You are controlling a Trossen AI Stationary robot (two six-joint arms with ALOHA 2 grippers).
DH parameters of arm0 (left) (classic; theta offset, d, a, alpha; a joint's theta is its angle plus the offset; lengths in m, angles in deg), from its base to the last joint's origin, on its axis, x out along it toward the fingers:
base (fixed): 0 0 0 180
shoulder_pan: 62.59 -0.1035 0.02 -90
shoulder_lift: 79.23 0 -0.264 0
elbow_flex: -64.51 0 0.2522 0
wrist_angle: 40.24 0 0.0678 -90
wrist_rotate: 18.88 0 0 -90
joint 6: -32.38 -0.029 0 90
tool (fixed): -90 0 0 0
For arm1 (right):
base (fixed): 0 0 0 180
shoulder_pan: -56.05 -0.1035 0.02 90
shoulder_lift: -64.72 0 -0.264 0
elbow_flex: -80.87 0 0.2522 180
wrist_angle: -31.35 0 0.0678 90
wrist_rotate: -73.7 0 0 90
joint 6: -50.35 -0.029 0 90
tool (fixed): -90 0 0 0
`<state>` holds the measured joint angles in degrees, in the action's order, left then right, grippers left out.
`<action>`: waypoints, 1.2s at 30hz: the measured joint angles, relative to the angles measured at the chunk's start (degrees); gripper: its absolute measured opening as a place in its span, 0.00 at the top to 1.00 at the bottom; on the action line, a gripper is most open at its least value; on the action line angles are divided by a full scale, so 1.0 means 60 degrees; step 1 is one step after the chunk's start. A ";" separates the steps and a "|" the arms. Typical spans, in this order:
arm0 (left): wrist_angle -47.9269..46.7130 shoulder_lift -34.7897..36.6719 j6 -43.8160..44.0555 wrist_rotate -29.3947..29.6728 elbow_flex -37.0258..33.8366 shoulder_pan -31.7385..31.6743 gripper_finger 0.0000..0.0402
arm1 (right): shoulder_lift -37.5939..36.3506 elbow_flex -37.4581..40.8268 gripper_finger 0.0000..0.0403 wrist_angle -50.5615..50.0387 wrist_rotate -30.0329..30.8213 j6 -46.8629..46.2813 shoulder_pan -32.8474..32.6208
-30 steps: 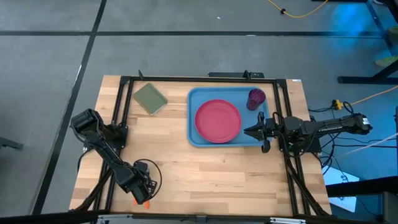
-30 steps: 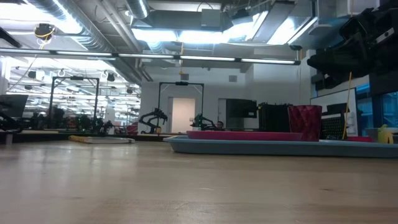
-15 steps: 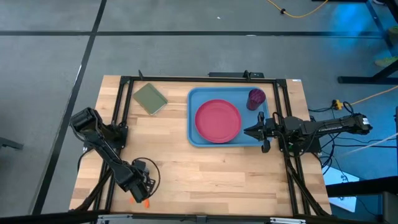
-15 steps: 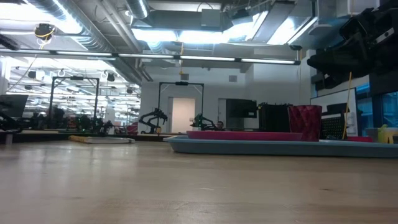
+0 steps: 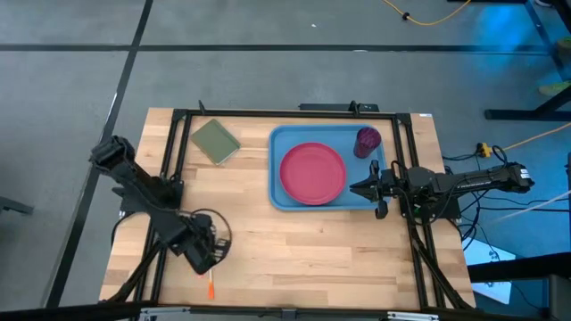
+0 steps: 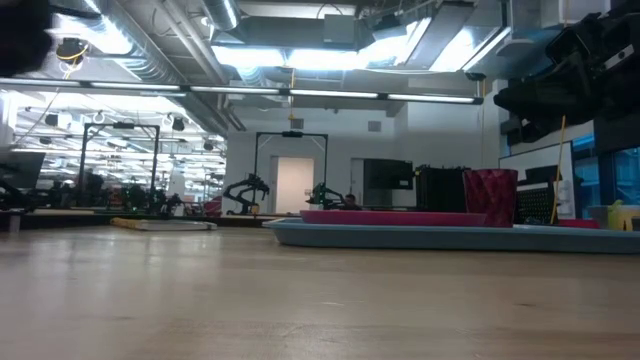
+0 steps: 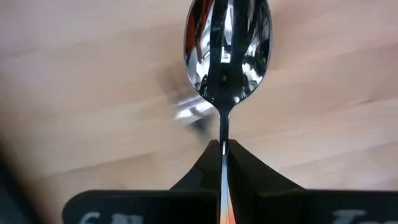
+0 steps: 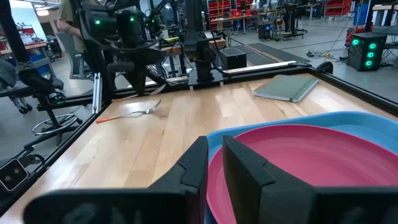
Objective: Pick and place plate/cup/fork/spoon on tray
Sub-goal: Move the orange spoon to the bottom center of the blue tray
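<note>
Meanwhile, at the table:
Spoon: the spoon [image 7: 227, 46] is clamped by its handle in the left gripper [image 5: 203, 252], long axis about level and crosswise to the fingers, bowl out on one side; only a short part of the handle is hidden between them.
Fork: the fork [image 8: 130, 113] lies flat on the wood, well apart from the tray [image 5: 278, 169], tines pointing away from the table's edge; only its orange handle [image 5: 211, 288] shows from above.
Tray: holds the plate [image 5: 312, 173] and the cup [image 5: 368, 140].
Right gripper [image 5: 366, 189]: waits at the tray's rim, fingers narrowly apart, empty.
</note>
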<state>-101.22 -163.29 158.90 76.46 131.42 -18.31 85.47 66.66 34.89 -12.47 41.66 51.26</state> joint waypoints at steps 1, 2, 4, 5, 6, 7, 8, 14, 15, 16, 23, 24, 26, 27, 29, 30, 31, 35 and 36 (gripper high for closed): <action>0.0282 -0.0054 -0.0321 0.0104 0.0001 -0.0258 1.00 | 0.0000 0.0000 0.87 0.0000 0.0000 0.0000 0.0000; 0.0604 -0.0144 -0.0692 0.0150 0.0008 -0.0537 1.00 | 0.0000 0.0000 0.87 -0.0004 0.0000 0.0000 0.0000; 0.1319 -0.0419 -0.1557 0.0162 0.0007 -0.1113 1.00 | 0.0000 0.0000 0.87 0.0000 0.0000 0.0000 0.0000; 0.1742 -0.0604 -0.2029 0.0159 0.0008 -0.1419 1.00 | 0.0000 0.0000 0.87 -0.0002 0.0004 0.0000 0.0000; 0.2207 -0.0796 -0.2521 0.0128 0.0011 -0.1727 1.00 | 0.0000 0.0000 0.87 -0.0002 0.0000 0.0000 0.0001; 0.2668 -0.0994 -0.3036 0.0091 0.0011 -0.2040 1.00 | 0.0000 0.0000 0.87 0.0000 0.0000 0.0000 0.0002; 0.3081 -0.1195 -0.3517 -0.0001 0.0011 -0.2362 1.00 | 0.0000 0.0000 0.87 0.0000 0.0000 0.0000 0.0000; 0.5189 -0.2679 -0.5963 -0.1142 0.0345 -0.3882 1.00 | 0.0000 0.0000 0.87 -0.0001 0.0001 0.0000 0.0001; 0.5208 -0.2912 -0.6392 -0.1349 0.0622 -0.4063 1.00 | 0.0000 0.0000 0.87 0.0000 0.0002 0.0000 0.0000; 0.5182 -0.3133 -0.6801 -0.1540 0.0935 -0.4237 1.00 | 0.0000 0.0000 0.87 0.0000 0.0002 0.0000 0.0000; 0.4508 -0.4618 -0.9217 -0.1750 0.3552 -0.5098 1.00 | 0.0000 0.0000 0.87 0.0000 0.0004 0.0000 0.0000; 0.4269 -0.4915 -0.9533 -0.1772 0.3976 -0.5187 1.00 | 0.0000 0.0000 0.87 0.0000 0.0004 0.0000 0.0000; 0.3668 -0.5476 -1.0045 -0.1780 0.4773 -0.5324 1.00 | 0.0000 0.0000 0.87 0.0000 0.0004 -0.0001 0.0000; 0.3479 -0.5745 -1.0234 -0.1806 0.5156 -0.5372 1.00 | 0.0000 0.0000 0.87 0.0000 0.0004 0.0000 0.0000; 0.3170 -0.6244 -1.0592 -0.1832 0.5889 -0.5448 1.00 | 0.0000 0.0000 0.87 0.0002 0.0000 -0.0002 0.0000; 0.2925 -0.6446 -1.0762 -0.1837 0.6215 -0.5463 1.00 | 0.0000 0.0000 0.87 0.0000 0.0004 0.0000 0.0000; 0.2793 -0.6645 -1.0916 -0.1851 0.6537 -0.5464 1.00 | 0.0000 0.0000 0.87 0.0000 0.0004 -0.0003 0.0000; 0.2613 -0.7188 -1.1179 -0.1840 0.7510 -0.5470 1.00 | 0.0000 0.0000 0.87 0.0004 0.0002 -0.0002 0.0000; 0.2650 -0.7302 -1.1174 -0.1842 0.7667 -0.5470 1.00 | 0.0000 0.0000 0.87 0.0000 0.0000 -0.0004 0.0000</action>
<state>-85.32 -207.10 91.86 65.41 177.42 -51.13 85.47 66.66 34.89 -12.46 41.64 51.26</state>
